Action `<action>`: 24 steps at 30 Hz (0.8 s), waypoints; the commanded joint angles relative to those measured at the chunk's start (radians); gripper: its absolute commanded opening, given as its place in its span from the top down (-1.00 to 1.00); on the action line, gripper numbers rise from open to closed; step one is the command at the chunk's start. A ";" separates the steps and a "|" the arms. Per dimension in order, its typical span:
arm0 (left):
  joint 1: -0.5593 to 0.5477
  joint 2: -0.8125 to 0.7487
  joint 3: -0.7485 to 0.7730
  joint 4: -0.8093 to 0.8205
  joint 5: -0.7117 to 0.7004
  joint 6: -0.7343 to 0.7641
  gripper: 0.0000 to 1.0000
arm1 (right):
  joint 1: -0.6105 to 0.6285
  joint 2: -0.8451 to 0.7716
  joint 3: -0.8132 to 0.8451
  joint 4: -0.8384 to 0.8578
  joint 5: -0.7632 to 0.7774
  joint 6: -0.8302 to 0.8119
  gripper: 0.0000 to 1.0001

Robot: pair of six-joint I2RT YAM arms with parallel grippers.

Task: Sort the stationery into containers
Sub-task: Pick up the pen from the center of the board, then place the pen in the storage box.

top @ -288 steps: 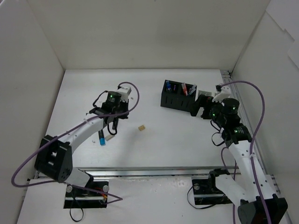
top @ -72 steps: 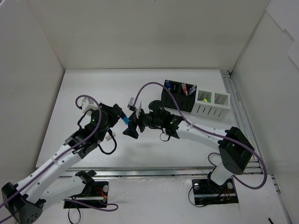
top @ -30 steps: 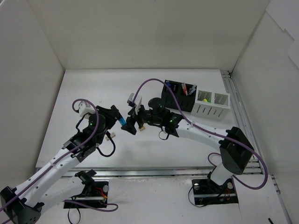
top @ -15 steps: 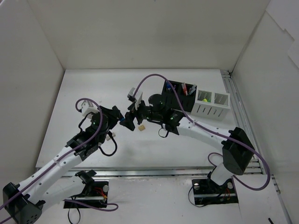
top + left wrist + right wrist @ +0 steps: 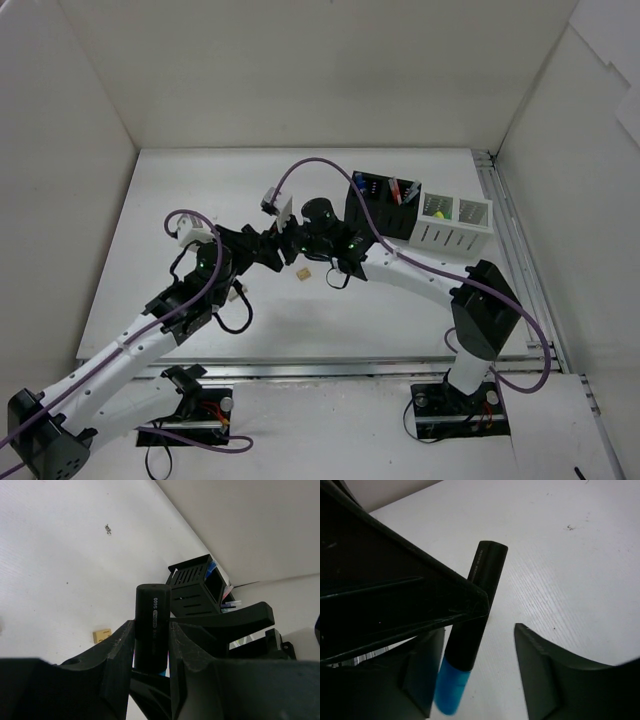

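The blue highlighter [image 5: 151,625], a black barrel with a blue end, is held above the tabletop [image 5: 200,190] left of the middle, pinched at mid-barrel by the left pincer [image 5: 151,640], whose two fingers press on either side of it. In the right wrist view the black end points toward 1 o'clock and the blue end toward 7 o'clock. The right pincer [image 5: 479,628] is spread, one finger on each side of the barrel; on the 3 o'clock side a clear gap of tabletop shows between finger and barrel, while contact on the other side cannot be told. From above, the two pincers meet nose to nose, hiding the highlighter. A small beige eraser [image 5: 303,272] lies on the tabletop just at 4 o'clock from them. The black organizer [image 5: 380,205] stands at 2 o'clock, with the white organizer [image 5: 452,222] touching its 3 o'clock side, a green-yellow highlighter [image 5: 435,212] in it.
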 commanded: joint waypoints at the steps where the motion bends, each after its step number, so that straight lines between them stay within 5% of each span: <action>1: -0.010 0.007 0.004 0.082 0.000 0.013 1.00 | 0.005 -0.029 0.024 0.062 -0.013 0.008 0.02; 6: -0.010 0.013 0.015 0.088 0.010 0.039 1.00 | 0.005 -0.078 -0.031 0.105 0.015 -0.040 0.95; 9: -0.010 0.007 0.030 0.044 0.007 0.068 0.26 | 0.003 -0.133 -0.056 0.049 0.084 -0.130 1.00; 10: -0.010 -0.011 0.032 0.039 0.007 0.085 -0.30 | 0.002 -0.147 -0.045 0.000 0.143 -0.167 1.00; 13: -0.010 -0.065 0.036 -0.005 -0.028 0.157 -0.99 | -0.052 -0.149 0.040 -0.224 0.236 -0.303 1.00; 17: -0.010 -0.114 0.061 -0.177 -0.114 0.217 -0.99 | -0.170 -0.172 0.112 -0.497 0.355 -0.569 1.00; 24: 0.128 -0.061 0.128 -0.387 -0.143 0.314 -0.99 | -0.425 -0.143 0.306 -0.940 0.707 -0.785 1.00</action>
